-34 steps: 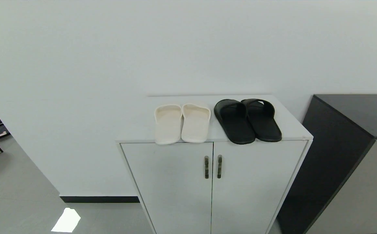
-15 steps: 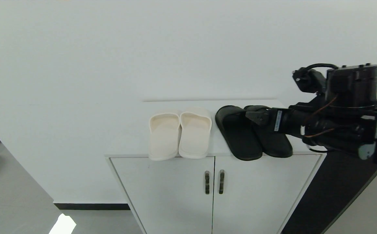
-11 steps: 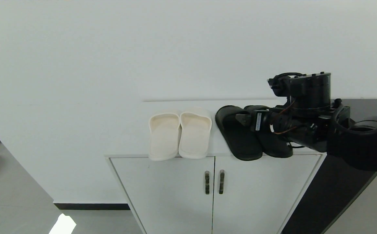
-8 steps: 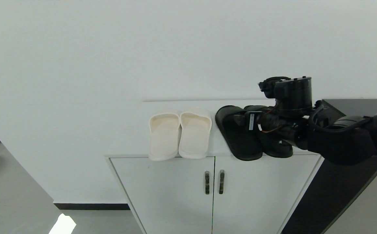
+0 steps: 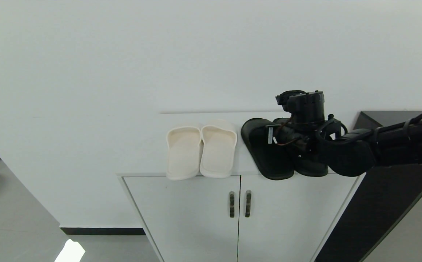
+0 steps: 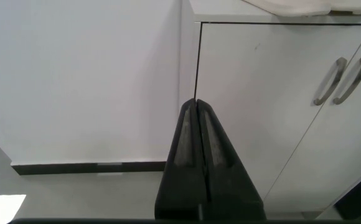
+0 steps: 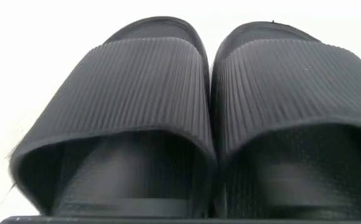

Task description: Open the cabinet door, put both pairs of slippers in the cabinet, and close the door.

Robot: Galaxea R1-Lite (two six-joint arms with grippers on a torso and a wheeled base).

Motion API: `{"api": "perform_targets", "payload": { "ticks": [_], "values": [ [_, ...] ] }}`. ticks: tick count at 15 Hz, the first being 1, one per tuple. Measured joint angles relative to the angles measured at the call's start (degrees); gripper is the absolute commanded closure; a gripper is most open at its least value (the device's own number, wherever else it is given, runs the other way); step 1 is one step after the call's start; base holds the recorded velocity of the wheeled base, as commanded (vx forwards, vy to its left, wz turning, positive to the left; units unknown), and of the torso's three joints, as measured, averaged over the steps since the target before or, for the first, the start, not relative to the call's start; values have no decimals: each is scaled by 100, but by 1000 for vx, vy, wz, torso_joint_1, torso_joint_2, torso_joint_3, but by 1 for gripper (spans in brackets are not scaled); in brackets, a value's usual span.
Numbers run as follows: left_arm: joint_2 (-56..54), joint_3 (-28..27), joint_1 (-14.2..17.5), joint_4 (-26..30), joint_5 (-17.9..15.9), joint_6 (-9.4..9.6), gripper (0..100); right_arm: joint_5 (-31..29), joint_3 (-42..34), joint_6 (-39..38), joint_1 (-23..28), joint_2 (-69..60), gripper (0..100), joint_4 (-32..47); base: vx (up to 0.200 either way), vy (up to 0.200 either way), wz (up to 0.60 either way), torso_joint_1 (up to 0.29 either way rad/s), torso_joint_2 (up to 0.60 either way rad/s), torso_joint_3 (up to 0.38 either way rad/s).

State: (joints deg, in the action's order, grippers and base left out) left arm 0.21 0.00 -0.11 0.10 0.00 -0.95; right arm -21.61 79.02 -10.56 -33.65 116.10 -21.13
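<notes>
Your right gripper (image 5: 273,135) hangs just over the straps of the black slippers (image 5: 269,160); it is open, though I cannot tell how far or whether it is closing. Your left gripper (image 6: 197,137) is pressed closed and empty, down by the left corner of the cabinet (image 5: 182,218). Both pairs sit on the cabinet top, with the white slippers (image 5: 200,149) to the left. They look light and bendy, so pinch a ribbed strap, not the sole. The doors are still closed.

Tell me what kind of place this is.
Probably a home or office entryway: a white two-door cabinet against a plain wall, with cream moulded slippers and black ribbed slippers on top.
</notes>
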Motion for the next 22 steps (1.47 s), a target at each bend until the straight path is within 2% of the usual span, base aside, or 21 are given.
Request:
{"api": "perform_targets", "payload": {
  "ticks": [5, 8, 10, 12, 16, 18, 22],
  "values": [
    [0, 0, 1, 0, -7, 16, 100, 49, 102, 7, -2, -63, 100, 39, 0, 0, 0, 0, 0, 0],
    [0, 0, 1, 0, -10, 27, 100, 388, -63, 9, -188, -642, 100, 205, 0, 0, 0, 0, 0, 0],
    [0, 0, 1, 0, -7, 27, 100, 939, -534, 2, -417, -1313, 100, 334, 0, 0, 0, 0, 0, 0],
    [0, 0, 1, 0, -10, 27, 100, 1541, -1369, -2, -762, -2048, 100, 438, 0, 0, 0, 0, 0, 0],
    [0, 0, 1, 0, -10, 17, 100, 2169, -2776, -88, -1414, -3157, 100, 295, -150, 0, 0, 7, 3, 2],
    [0, 0, 0, 0, -27, 30, 100, 2450, -3148, -151, -1514, -3424, 100, -66, -200, 0, 0, 0, 2, 5],
    [0, 0, 0, 0, -55, 29, 100, 2505, -3388, -127, -1599, -3632, 100, -90, -200, 0, 0, -5, 0, 4]
  ]
}}
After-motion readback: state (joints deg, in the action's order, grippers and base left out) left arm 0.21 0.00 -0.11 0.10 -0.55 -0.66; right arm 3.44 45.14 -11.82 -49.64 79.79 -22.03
